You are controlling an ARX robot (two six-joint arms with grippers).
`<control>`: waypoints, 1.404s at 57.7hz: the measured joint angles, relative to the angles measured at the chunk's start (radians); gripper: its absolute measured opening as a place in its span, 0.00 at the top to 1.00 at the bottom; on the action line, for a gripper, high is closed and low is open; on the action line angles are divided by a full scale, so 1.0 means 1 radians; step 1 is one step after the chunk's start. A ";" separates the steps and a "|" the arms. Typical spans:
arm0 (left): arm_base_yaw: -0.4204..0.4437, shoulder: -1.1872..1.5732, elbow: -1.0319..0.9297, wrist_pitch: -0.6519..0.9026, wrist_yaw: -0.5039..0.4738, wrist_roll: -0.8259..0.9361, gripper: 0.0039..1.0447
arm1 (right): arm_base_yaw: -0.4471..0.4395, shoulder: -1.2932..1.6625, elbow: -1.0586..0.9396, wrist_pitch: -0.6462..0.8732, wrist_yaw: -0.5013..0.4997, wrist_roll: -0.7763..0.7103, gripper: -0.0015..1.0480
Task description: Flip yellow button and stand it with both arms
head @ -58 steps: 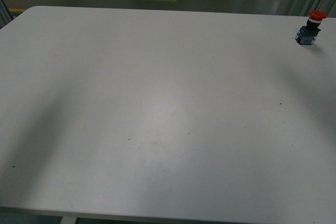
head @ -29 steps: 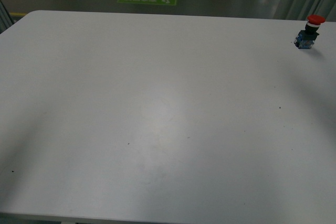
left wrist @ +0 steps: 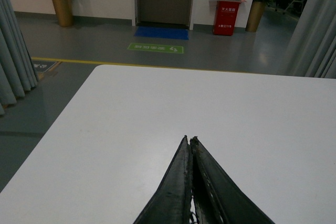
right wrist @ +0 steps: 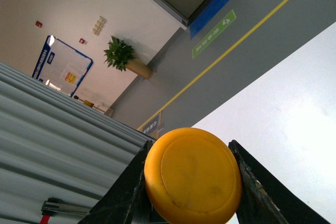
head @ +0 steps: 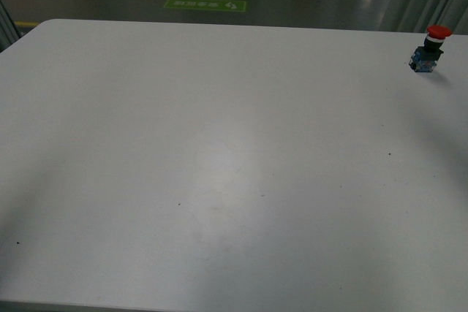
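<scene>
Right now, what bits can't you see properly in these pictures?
- Right wrist view: the round yellow-orange button cap hides its own body between the dark fingers.
- Front view: neither arm nor that button shows; the red-capped button is too small for detail.
- Left wrist view: the shut left gripper is cut off by the edge.

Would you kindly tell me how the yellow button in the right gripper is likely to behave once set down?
The yellow button looks rigid: its cap keeps a clean round outline while held in the right gripper. The cap's smooth face may slip or twist under a light hold. Laid sideways, its round rim would probably roll.
</scene>
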 joint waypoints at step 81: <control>0.000 -0.525 0.000 -0.521 0.000 0.000 0.38 | 0.006 0.175 -0.018 0.200 0.159 -0.409 0.67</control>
